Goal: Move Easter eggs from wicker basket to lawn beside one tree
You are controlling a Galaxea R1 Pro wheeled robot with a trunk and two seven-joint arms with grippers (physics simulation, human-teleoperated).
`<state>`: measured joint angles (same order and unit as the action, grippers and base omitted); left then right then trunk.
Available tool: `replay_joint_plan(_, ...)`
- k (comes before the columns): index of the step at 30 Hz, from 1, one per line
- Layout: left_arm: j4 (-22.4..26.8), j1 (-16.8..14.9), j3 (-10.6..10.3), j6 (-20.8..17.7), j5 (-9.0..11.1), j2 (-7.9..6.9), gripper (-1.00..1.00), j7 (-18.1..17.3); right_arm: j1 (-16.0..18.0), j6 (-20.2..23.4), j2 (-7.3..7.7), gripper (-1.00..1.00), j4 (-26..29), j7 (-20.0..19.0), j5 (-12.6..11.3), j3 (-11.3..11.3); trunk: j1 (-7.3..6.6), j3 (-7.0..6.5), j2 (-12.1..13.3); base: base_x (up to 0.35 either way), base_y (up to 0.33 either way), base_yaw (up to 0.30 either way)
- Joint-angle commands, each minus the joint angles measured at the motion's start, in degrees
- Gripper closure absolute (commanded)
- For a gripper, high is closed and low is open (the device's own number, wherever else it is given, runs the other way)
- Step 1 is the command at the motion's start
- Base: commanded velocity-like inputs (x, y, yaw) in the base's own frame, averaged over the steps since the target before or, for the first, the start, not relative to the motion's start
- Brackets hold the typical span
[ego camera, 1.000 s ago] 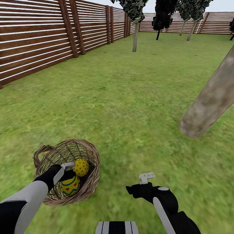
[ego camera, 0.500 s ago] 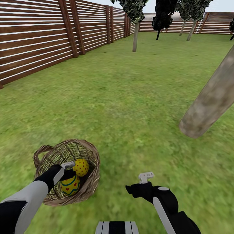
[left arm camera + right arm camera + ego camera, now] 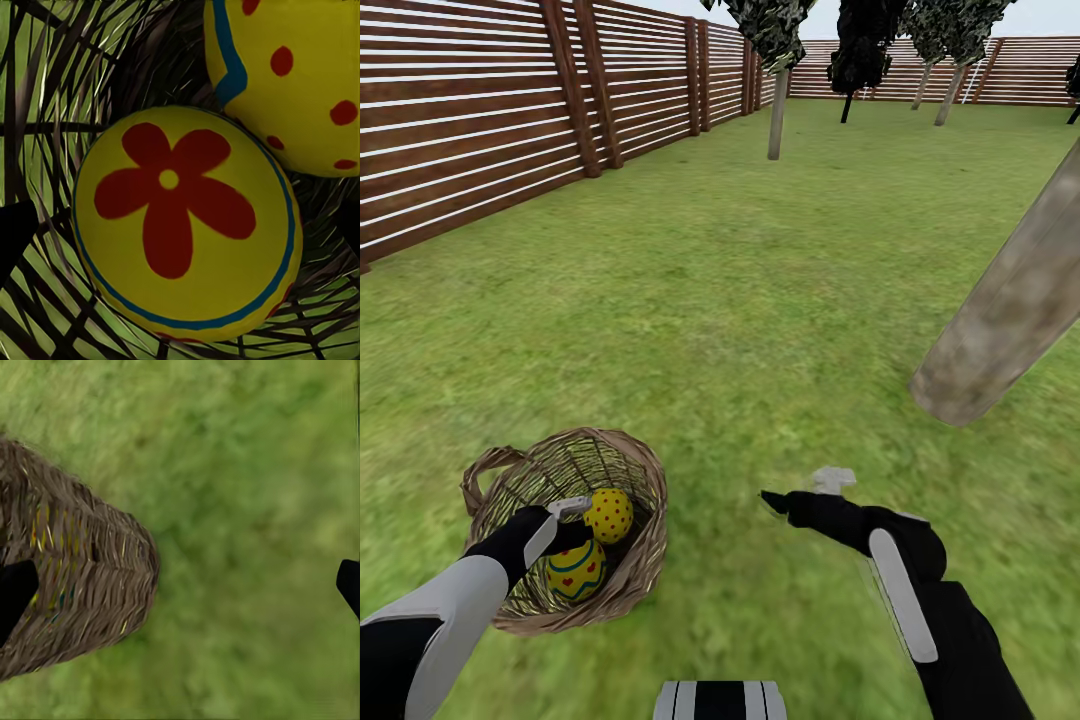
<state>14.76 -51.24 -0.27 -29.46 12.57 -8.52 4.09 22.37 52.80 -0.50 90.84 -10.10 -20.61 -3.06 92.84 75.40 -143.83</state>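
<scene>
The wicker basket sits on the lawn at my lower left. Two yellow Easter eggs lie in it: a red-dotted one and one with red marks and blue wavy bands; the third is hidden. My left gripper reaches into the basket and stands open, its dark fingertips either side of a flower-painted egg, with the dotted egg beside it. My right gripper hangs open over the grass just right of the basket, whose woven wall lies before it. The thick leaning tree trunk rises at right.
A brown slat fence runs along the left and the far end. A thin-trunked tree and dark narrow trees stand far back. Open grass stretches between the basket and the leaning trunk.
My right arm has swung forward, and its gripper is now higher in the head view and turned toward the basket. The left gripper, basket and eggs have stayed put.
</scene>
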Motion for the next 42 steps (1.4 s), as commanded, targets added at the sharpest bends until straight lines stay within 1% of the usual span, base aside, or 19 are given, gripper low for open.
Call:
replay_joint_plan(1, 0.14, 0.00, -0.06, -0.31, 0.61, 0.00, -1.00, 0.39, 0.24, 0.20, -0.03, -1.00, 0.04, -2.51, -0.10, 2.72, -0.01, 0.04, -0.02, 0.000, 0.000, 0.000)
replay_joint_plan(2, 0.15, 0.00, -0.10, -0.32, 0.61, 0.00, -1.00, 0.39, 0.45, 0.16, 0.01, -1.00, 0.04, -4.28, -0.55, 4.87, -0.01, 0.04, -0.02, 0.000, 0.000, 0.000)
replay_joint_plan(4, 0.16, 0.00, -0.13, -0.33, 0.61, -0.01, -1.00, 0.39, 0.59, 0.12, 0.04, -1.00, 0.04, -5.16, -0.73, 5.59, -0.01, 0.04, -0.02, 0.000, 0.000, 0.000)
replay_joint_plan(8, 0.17, 0.00, -0.20, -0.39, 0.61, 0.04, -1.00, 0.39, 0.76, 0.06, 0.00, -1.00, 0.04, -5.84, -0.92, 5.96, -0.01, 0.04, -0.02, 0.000, 0.000, 0.000)
replay_joint_plan(12, 0.19, 0.00, -0.19, -0.41, 0.61, 0.04, -1.00, 0.39, 0.92, 0.04, -0.02, -1.00, 0.04, -6.06, -0.99, 6.08, -0.01, 0.04, -0.02, 0.000, 0.000, 0.000)
replay_joint_plan(15, 0.20, 0.00, -0.18, -0.42, 0.61, 0.01, -1.00, 0.39, 0.97, 0.03, -0.02, -1.00, 0.04, -6.05, -0.97, 6.11, 0.07, 0.71, -0.06, 0.000, 0.000, 0.000)
replay_joint_plan(23, 0.56, 0.00, -0.25, -0.24, 0.68, 0.01, -1.00, 0.39, 1.01, 0.02, -0.03, -1.00, 0.02, -6.14, -0.98, 6.14, 0.07, 0.71, -0.06, 0.000, 0.000, 0.000)
replay_joint_plan(29, 0.68, 0.00, -0.07, 0.58, 0.70, 0.00, -1.00, 0.39, 1.01, 0.02, -0.03, -1.00, 0.01, -6.16, -0.95, 6.14, 0.07, 0.71, -0.06, 0.000, 0.000, 0.000)
replay_joint_plan(32, 0.71, 0.00, -0.02, 0.82, 0.70, -0.02, -1.00, 0.39, 1.01, 0.02, -0.03, -1.00, 0.00, -6.16, -0.94, 6.14, 0.14, 1.37, -0.10, 0.000, 0.000, 0.000)
replay_joint_plan(38, 0.78, -0.07, 0.03, 0.97, 0.70, -0.31, -1.00, 0.39, 1.01, 0.02, -0.03, -1.00, 0.03, -6.16, -0.95, 6.14, 0.14, 1.37, -0.10, 0.000, 0.000, 0.000)
replay_joint_plan(42, 0.76, -0.08, -0.09, 1.02, 0.70, -0.34, -1.00, 0.39, 1.01, 0.02, -0.03, -1.00, 0.00, -6.16, -0.93, 6.14, 0.25, 2.26, -0.15, 0.000, 0.000, 0.000)
